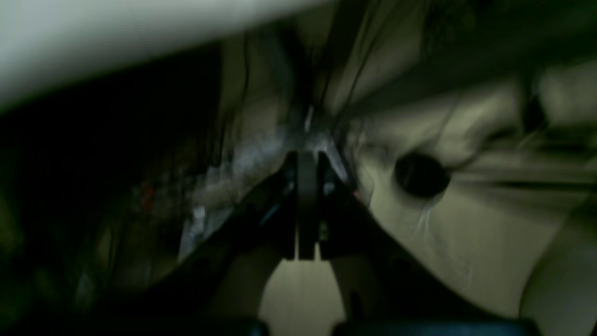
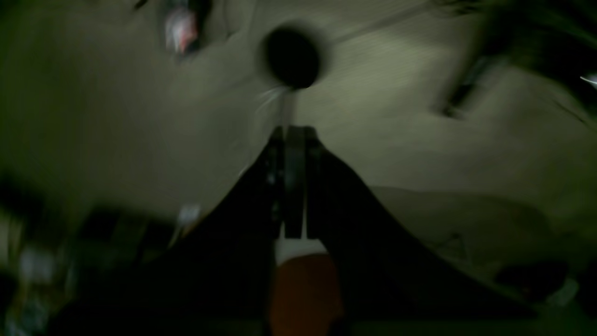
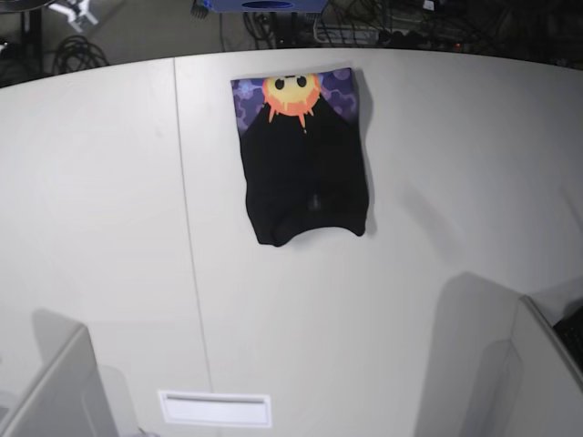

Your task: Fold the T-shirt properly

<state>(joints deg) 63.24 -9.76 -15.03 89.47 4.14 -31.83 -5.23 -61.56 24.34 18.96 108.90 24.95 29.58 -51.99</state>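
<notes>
One T-shirt (image 3: 305, 164) lies folded on the white surface (image 3: 109, 228), black side up, with its sun face at the far end. Both sets of fingers (image 1: 306, 161) (image 2: 294, 133) are pressed together, holding nothing.

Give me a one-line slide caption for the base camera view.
Folded black T-shirt on the white table, its sun-face print showing at the far edge; no grippers in view.

- I see a pale grey table (image 3: 100, 228) with a thin seam (image 3: 187, 237) running front to back.
- Beyond its far edge, cables (image 3: 68, 50) lie tangled on a dark floor (image 3: 137, 27).
- A white label (image 3: 215, 409) sits near the front edge.
</notes>
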